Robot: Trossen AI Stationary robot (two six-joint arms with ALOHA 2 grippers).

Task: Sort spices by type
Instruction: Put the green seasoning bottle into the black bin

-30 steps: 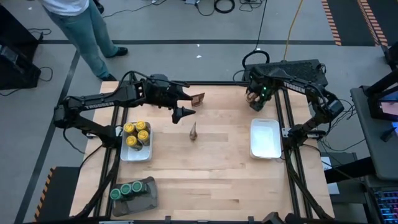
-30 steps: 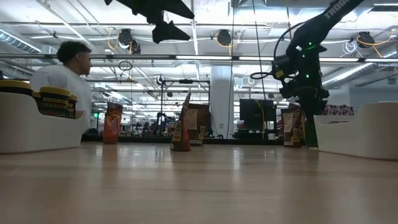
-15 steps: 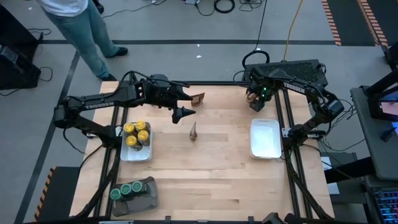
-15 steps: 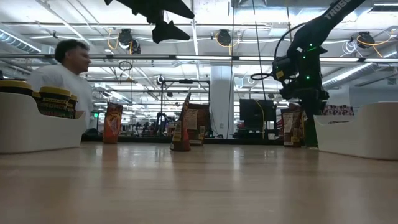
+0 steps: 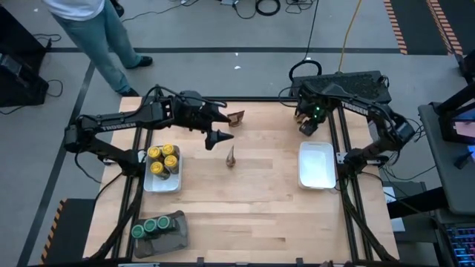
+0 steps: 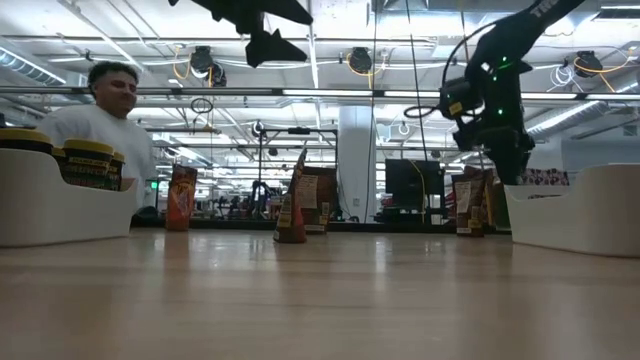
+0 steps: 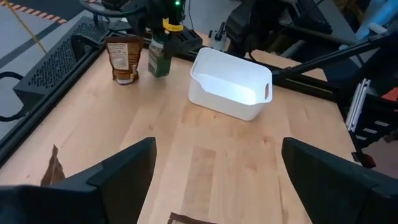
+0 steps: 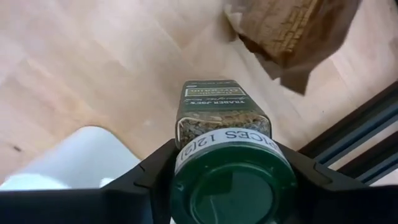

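Note:
My right gripper (image 5: pixel 307 124) is at the far right of the table, shut on a green-lidded spice jar (image 8: pixel 224 115), with a brown packet (image 8: pixel 291 28) just beyond it. My left gripper (image 5: pixel 222 127) hangs open, high over the far middle. Below it lie two more packets, one near the far edge (image 5: pixel 236 117) and one standing on its lower edge mid-table (image 5: pixel 231 157). Several yellow-lidded jars (image 5: pixel 162 160) stand in the left white tray (image 5: pixel 161 185). Green-lidded jars (image 5: pixel 151 226) stand in the dark grey tray (image 5: pixel 177 231). My right gripper pinches the jar between its two fingers (image 8: pixel 152 171) at the neck just under the green lid (image 8: pixel 231 183), coming from above and pointing down. The jar hangs below the fingers, nearly upright, bottom toward the table. Whether the bottom is clear of the wood cannot be told.
An empty white tray (image 5: pixel 316 165) sits on the right, near side of my right gripper. Bare wood fills the table's middle and near part. A person (image 5: pixel 93 30) stands beyond the far left corner. The arm frames run along both side edges.
My right gripper has closed on the green-lidded jar, risen a little and shifted slightly toward the white tray on the right. The packet beside it has stayed put. The person beyond the table has turned.

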